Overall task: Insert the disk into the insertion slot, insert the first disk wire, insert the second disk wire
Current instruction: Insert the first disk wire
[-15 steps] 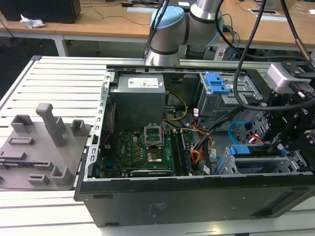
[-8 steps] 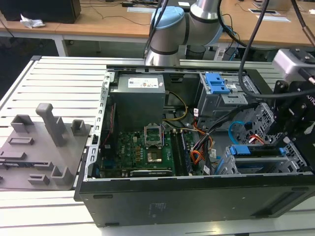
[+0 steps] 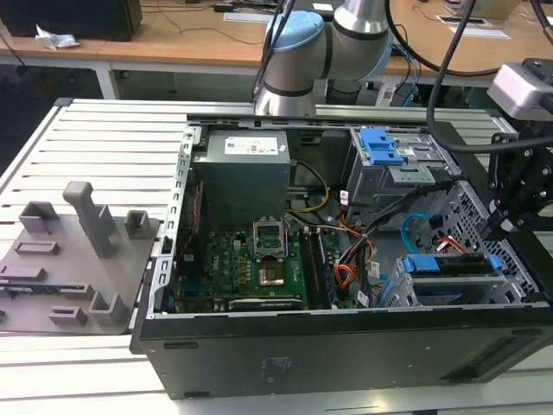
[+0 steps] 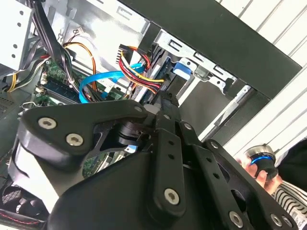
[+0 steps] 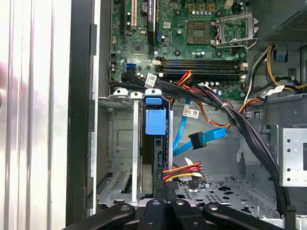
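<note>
Materials: the disk [image 3: 449,263] is a flat drive in a bright blue plastic carrier. It sits on edge inside the insertion slot [image 3: 468,213], a silver-grey perforated sheet-metal cage at the exterior view's right end of the black computer case [image 3: 346,346]. The green motherboard [image 5: 192,28] lies flat on the case floor.

My pincer [image 5: 165,199] is black, with bolted linkage bars. It looks clenched, the tips drawn together. I cannot tell if anything is pinched between them.

Position: in the first wrist view my tips are right at the disk's dark rear edge. The first disk wire [image 5: 184,171], a thin red, orange, yellow and black bundle, ends there too, just beside the tips. I cannot tell whether its plug is fully seated. The second disk wire [image 5: 211,135], flat, glossy and light blue, loops nearby. Its small dark plug hangs free, apart from the disk.

Surface: the case stands on a ribbed aluminium table [image 3: 104,138], with a grey moulded fixture plate [image 3: 78,259] beside it. A wood-topped desk [image 3: 173,39] stands behind. In the second wrist view a person's hand [image 4: 256,175] holds a round device
</note>
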